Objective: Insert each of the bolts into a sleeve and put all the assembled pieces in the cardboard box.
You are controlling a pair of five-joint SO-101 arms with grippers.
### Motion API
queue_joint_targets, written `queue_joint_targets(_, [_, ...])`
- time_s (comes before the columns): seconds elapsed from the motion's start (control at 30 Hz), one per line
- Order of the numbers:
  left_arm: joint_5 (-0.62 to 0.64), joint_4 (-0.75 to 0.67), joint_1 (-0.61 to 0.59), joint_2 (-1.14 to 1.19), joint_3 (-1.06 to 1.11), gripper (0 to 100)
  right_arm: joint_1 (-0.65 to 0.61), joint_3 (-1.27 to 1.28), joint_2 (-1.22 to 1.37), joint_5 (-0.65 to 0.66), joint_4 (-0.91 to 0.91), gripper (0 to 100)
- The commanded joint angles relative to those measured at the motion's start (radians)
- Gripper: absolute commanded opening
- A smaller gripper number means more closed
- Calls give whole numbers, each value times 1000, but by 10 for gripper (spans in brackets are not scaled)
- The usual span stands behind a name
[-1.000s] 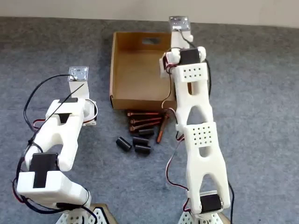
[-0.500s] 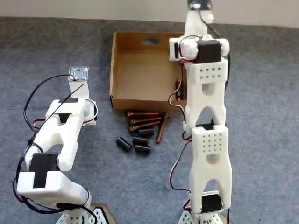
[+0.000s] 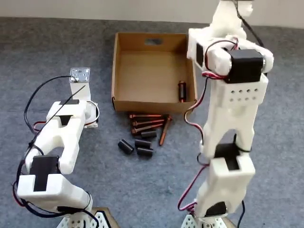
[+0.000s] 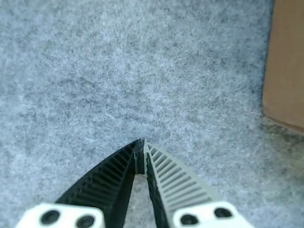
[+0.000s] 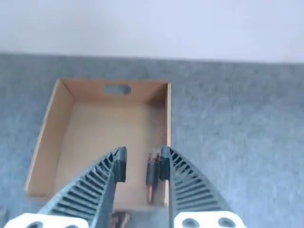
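My right fingers [image 5: 164,161] hang part open and empty over the box [image 3: 114,71], where one assembled piece [image 3: 182,91] lies. My left fingers [image 4: 141,152] are closed, empty. Bolts [image 3: 147,122] and sleeves [image 3: 137,146] crowd the tabletop [image 3: 57,42]. Risk: grasping two, or scattering neighbours.

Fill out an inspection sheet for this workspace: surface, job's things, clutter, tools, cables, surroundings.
Surface: grey carpet.
Job's things: cardboard box holds one bolt in a sleeve near one wall; loose bolts and black sleeves lie in front of the box.
Clutter: nothing seen.
Tools: left tool shut, over bare carpet; right tool open, above the box.
Cables: black cable loops off the left arm; red wires hang beside the right arm.
Surroundings: pale wall behind the table.
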Motion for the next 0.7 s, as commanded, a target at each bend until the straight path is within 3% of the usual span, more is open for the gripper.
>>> queue_joint_targets(0.0, [-8,-11,10,-4,-31,10,15,213,-81,-6,-38,116])
queue_joint_targets(0.37, [-8,-9,10,-4,-31,10,71,558,108,-2,-472,119])
queue_joint_targets(0.67, [-8,-14,12,-4,-31,10,62,556,269,0,-519,119])
